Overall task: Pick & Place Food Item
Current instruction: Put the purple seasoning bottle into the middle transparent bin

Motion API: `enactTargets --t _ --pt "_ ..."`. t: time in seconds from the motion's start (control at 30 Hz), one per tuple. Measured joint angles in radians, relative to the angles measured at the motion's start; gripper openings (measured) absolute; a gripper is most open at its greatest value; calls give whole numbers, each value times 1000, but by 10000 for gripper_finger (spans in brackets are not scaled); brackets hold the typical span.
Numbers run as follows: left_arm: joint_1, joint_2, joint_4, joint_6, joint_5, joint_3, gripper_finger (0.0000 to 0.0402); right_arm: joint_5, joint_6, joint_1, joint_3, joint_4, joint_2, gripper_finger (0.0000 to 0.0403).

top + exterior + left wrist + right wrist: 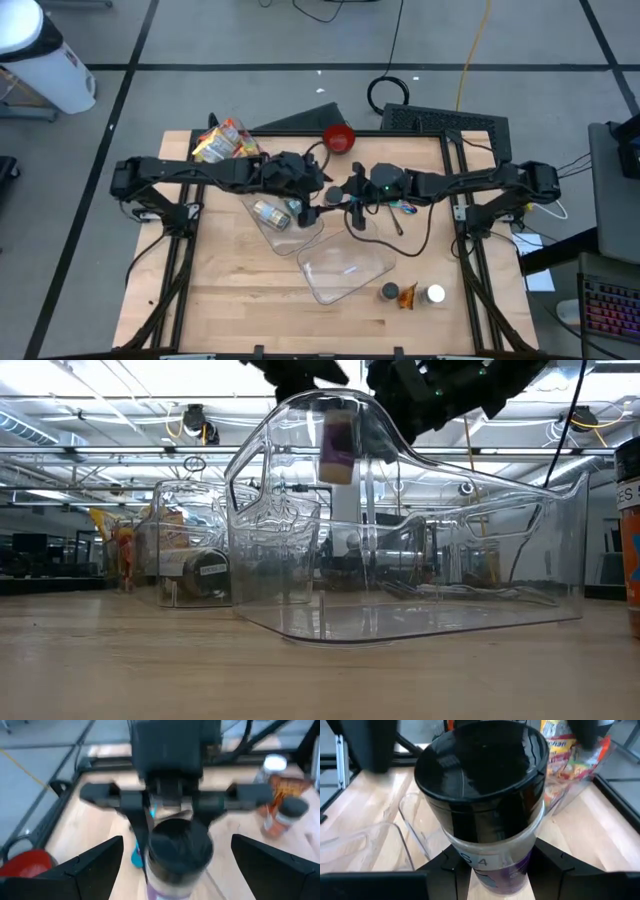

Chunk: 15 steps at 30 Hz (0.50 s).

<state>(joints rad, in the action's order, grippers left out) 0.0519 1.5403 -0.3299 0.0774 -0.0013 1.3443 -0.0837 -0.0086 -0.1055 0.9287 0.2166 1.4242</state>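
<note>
I count two clear bins (345, 272), four jars (389, 292), one red bowl (339, 138), one snack bag (222, 141), two arms.

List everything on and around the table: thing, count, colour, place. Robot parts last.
jar: one, black lid, pale body with purple label, held in the air between the arms
clear bins: two, transparent, mid-table; the left one holds a small jar
snack bag: one, orange and yellow, back left of the table
bowl: one, red, back edge
spice jars: two, one dark-lidded, one white-lidded, front right, orange packet between them
table: one, light wood
left pincer: open, facing the jar
right pincer: closed on the jar
</note>
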Motion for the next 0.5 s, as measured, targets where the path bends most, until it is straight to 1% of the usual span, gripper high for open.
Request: enactTargets --t 0.17,0.23,0.3,0.4,0.5 --pt "0 38 16 5 -4 -5 379 0 7 0 0 1 3 137" --pt "1 54 62 13 -23 0 379 0 7 0 0 -1 3 137" --pt "4 58 48 26 -34 -2 376 0 7 0 0 -9 3 138" --pt "4 67 54 26 -36 -3 353 0 7 0 0 -24 3 139" --pt "4 66 44 25 -33 -3 307 0 7 0 0 -25 3 138"
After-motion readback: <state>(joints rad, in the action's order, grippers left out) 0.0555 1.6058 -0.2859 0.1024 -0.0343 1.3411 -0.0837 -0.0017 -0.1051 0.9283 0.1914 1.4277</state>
